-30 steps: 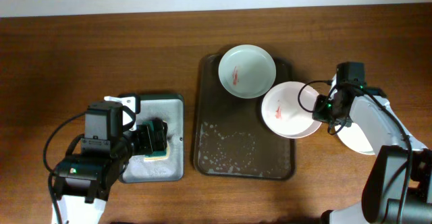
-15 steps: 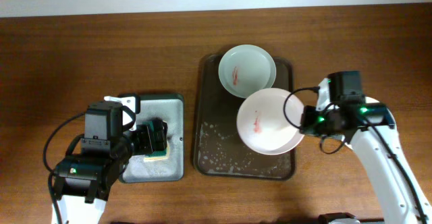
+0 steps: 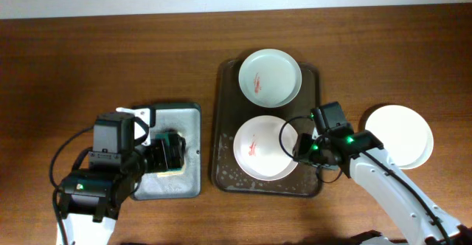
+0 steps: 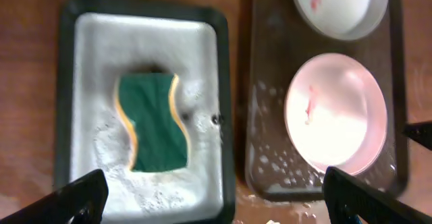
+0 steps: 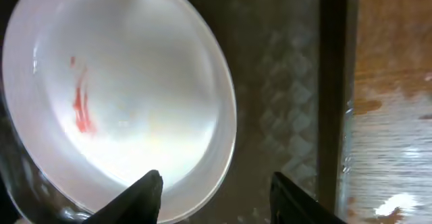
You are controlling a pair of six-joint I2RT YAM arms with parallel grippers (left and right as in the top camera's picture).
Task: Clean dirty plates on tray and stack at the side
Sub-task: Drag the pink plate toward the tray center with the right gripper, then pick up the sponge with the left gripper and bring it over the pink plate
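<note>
Two dirty plates with red smears sit on the brown tray (image 3: 230,105): one at the back (image 3: 270,77) and one at the front (image 3: 264,147). My right gripper (image 3: 297,147) is at the front plate's right rim. In the right wrist view its jaws (image 5: 219,196) are open astride that rim, one finger over the plate (image 5: 121,96) and one outside. A plain white plate (image 3: 399,136) lies on the table to the right. My left gripper (image 3: 167,152) hangs open over the green sponge (image 4: 152,121).
The sponge lies in soapy foam in a grey metal tray (image 3: 177,116) with a black rim, left of the brown tray. Foam flecks cover the brown tray's front part (image 4: 270,163). Cables trail from both arms.
My right gripper carried the smeared plate from the tray's right edge down-left onto the tray's front half, then opened its jaws. The white plate on the right is now uncovered. The left arm stayed still.
</note>
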